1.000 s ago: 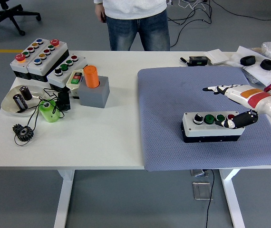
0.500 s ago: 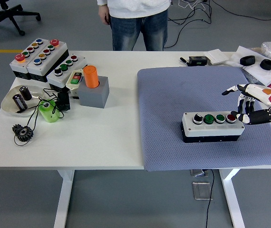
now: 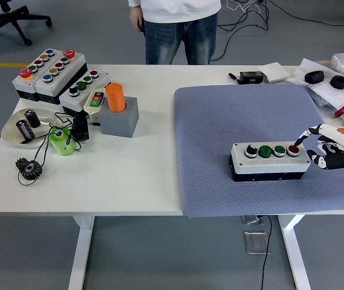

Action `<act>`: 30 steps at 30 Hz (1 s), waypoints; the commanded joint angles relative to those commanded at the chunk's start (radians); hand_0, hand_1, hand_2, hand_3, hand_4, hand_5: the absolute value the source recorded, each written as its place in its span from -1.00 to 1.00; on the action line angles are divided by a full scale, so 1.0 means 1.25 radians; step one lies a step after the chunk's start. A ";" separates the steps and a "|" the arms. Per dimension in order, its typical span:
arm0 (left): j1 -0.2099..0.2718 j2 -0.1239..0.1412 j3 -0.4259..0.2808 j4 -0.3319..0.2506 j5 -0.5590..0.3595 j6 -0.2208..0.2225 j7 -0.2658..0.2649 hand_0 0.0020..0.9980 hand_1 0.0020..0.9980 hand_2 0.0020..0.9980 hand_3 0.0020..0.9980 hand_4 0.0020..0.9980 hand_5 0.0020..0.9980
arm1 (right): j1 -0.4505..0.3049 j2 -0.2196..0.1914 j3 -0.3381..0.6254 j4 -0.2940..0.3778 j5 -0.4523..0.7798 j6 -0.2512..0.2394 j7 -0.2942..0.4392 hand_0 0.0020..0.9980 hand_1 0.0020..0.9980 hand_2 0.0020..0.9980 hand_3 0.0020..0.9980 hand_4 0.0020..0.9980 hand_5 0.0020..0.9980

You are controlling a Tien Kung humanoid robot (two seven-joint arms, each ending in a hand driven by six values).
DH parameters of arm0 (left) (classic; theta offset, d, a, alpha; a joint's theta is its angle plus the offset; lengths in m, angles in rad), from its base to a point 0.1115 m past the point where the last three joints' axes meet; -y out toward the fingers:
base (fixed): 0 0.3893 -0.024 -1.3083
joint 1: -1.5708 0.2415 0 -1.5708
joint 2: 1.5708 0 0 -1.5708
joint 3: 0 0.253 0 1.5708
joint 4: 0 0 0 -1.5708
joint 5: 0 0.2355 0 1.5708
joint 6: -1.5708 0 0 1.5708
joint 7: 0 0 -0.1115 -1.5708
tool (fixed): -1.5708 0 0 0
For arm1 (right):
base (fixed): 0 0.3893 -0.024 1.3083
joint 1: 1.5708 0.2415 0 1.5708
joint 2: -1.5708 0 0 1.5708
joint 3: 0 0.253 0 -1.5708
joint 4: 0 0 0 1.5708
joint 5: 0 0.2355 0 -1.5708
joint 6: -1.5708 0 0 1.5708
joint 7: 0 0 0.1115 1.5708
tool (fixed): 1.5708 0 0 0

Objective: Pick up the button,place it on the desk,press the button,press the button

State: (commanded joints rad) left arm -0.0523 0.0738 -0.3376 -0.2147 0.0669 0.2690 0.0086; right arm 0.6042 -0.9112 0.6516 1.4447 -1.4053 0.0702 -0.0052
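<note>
Grey floor surrounds my white worktop. My right hand has its index finger stretched out, the other fingers curled, empty; the button box sits just left, rigid, blocky, best gripped across its sides.

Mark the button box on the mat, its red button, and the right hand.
button box [image 3: 270, 163]: head view, front edge of its white top face.
red button [image 3: 293, 150]: head view, middle of the cap at the box's right end.
right hand [image 3: 329, 152]: head view, middle of the hand, just right of the box.
</note>
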 joint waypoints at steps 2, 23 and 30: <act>0.002 0.000 0.000 -0.001 0.002 0.000 0.000 0.35 0.39 0.38 0.26 -0.12 1.00 | 0.000 0.004 -0.001 -0.004 0.000 0.000 0.000 -0.88 -1.00 -0.88 0.34 -0.19 -1.00; -0.003 -0.001 -0.018 -0.001 0.011 0.002 -0.003 0.35 0.39 0.38 0.26 -0.13 1.00 | 0.013 0.030 -0.025 -0.041 -0.002 0.003 -0.006 -0.85 -1.00 -0.86 0.32 -0.13 -1.00; -0.007 0.000 -0.021 -0.001 0.015 0.002 -0.002 0.34 0.39 0.38 0.26 -0.13 1.00 | 0.027 0.042 -0.046 -0.055 -0.003 0.010 -0.013 -0.85 -1.00 -0.86 0.32 -0.13 -1.00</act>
State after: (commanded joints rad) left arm -0.0611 0.0739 -0.3640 -0.2164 0.0853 0.2711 0.0061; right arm 0.6381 -0.8587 0.5945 1.3762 -1.4093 0.0825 -0.0210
